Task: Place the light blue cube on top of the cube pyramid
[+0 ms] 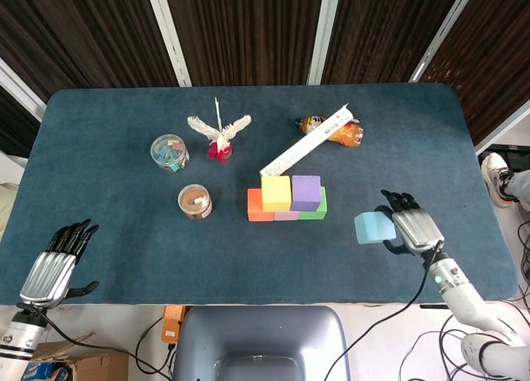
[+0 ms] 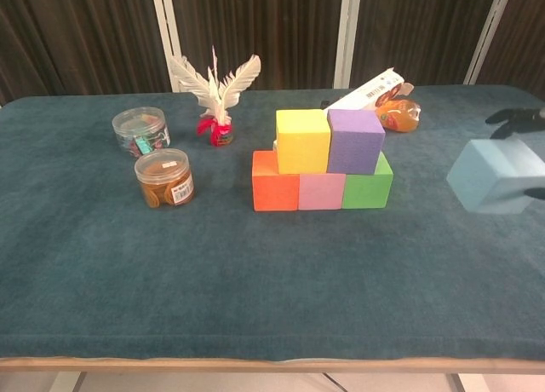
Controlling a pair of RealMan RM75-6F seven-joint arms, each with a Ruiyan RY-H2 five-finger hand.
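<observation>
Right of the cube pyramid (image 1: 287,198), the right robot hand (image 1: 411,230) grips the raised light blue cube (image 1: 374,227), placement on top remaining.

Blue table (image 1: 108,207), cube pyramid (image 1: 287,200), 2 jars (image 1: 195,201)

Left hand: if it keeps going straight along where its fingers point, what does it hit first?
Probably nothing. The left hand points up-table and slightly right; that line looks free, passing left of the brown-lidded jar and near the clip jar. Depth is unclear.
</observation>
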